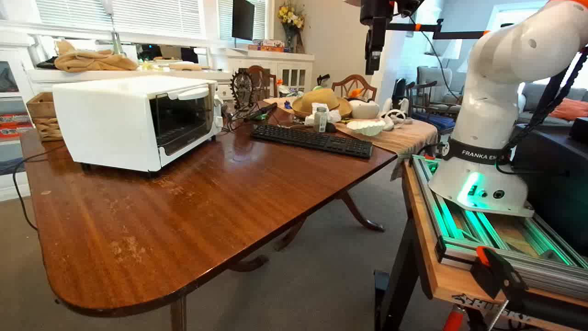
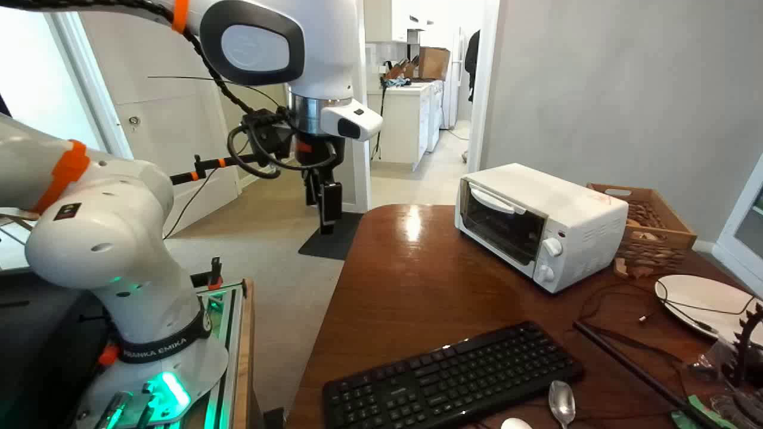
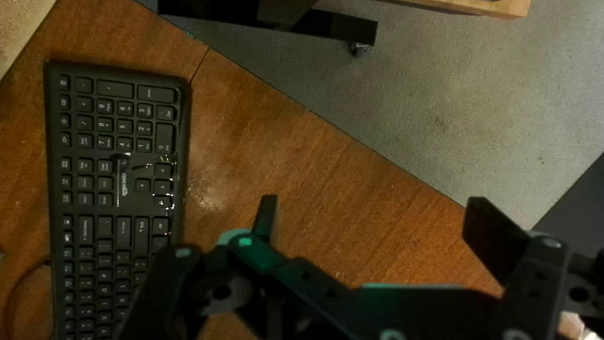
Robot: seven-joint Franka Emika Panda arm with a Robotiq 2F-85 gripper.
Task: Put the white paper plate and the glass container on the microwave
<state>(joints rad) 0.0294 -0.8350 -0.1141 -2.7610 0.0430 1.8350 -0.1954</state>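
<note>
Currently, with its fingers (image 3: pixel 493 241) parted, the gripper (image 3: pixel 375 217) hangs empty; well across the table (image 2: pixel 411 292), past the microwave (image 2: pixel 554 208), lies the white plate (image 2: pixel 703 291)

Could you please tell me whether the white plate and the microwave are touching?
Apart: in an exterior view, a strip of wooden tabletop shows between the white plate and the microwave.

lower than the gripper (image 3: pixel 372 208), to its left in the wrist view, the keyboard (image 3: pixel 113 203) reads "amazon basics", with digits 0 to 9 on its number pad (image 3: pixel 125 120). also lower than the gripper: "franka emika" on the black base band (image 2: pixel 161 348), and "husky", partly hidden, on the workbench edge (image 1: pixel 475 303).
</note>
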